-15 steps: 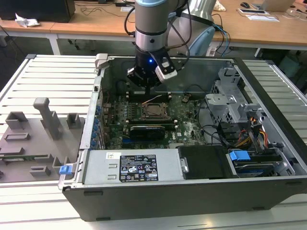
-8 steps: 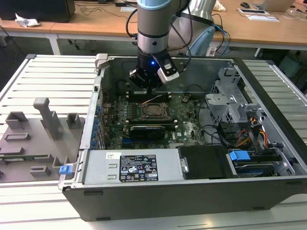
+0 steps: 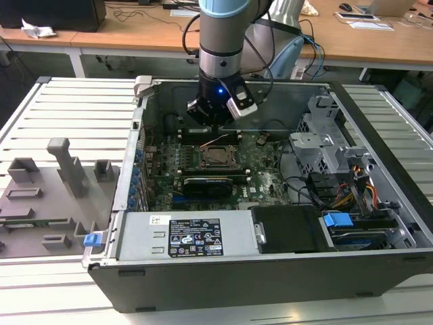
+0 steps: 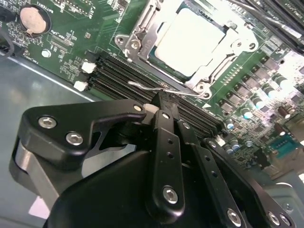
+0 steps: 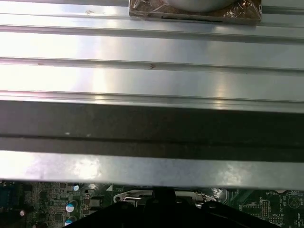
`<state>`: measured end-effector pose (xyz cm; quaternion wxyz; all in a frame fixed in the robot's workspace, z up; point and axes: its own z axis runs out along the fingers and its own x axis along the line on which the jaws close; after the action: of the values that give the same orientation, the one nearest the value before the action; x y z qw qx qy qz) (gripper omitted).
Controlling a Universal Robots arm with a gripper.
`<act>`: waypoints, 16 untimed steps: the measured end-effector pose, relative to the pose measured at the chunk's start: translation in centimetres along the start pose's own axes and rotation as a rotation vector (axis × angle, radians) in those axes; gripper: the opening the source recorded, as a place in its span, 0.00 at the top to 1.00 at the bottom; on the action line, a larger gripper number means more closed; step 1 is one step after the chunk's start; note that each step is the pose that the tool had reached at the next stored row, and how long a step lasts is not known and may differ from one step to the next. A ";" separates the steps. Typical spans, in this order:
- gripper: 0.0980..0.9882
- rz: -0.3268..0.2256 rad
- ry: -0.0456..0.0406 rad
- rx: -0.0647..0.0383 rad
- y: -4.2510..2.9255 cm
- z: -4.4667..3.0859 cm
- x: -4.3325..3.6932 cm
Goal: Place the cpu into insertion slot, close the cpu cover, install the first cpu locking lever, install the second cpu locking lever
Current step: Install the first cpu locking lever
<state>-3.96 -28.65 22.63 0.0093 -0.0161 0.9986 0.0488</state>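
While the gripper (image 4: 160, 102) sits fingers pinched together, nothing held, tips at a thin wire locking lever (image 4: 164, 88) beside the socket, the cpu (image 4: 190, 42) is seated in the insertion slot (image 3: 218, 156), cpu cover (image 4: 142, 33) down around it; memory slots (image 4: 118, 71) run alongside on the motherboard (image 3: 264, 172)

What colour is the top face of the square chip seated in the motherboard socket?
Silver-white metal, on the small flat square cpu inside its metal frame; clearest in the second wrist view.
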 end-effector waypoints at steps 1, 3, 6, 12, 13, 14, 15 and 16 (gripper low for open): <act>0.99 0.000 -0.0001 0.000 0.04 0.03 -0.10; 0.99 0.000 -0.0001 0.000 0.04 0.07 -0.23; 0.99 0.000 0.0000 0.002 0.03 0.14 -0.50; 0.99 0.000 0.0000 0.002 -0.03 0.53 -1.28; 0.99 0.000 0.0000 0.002 -0.05 0.64 -1.40; 0.99 0.000 0.0000 0.002 -0.06 0.73 -1.50; 0.99 0.000 -0.0001 0.002 -0.07 0.84 -1.60; 0.99 0.000 0.0000 0.002 -0.08 0.93 -1.68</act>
<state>-2.26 -28.59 21.73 0.0093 -0.0161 0.9987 0.0479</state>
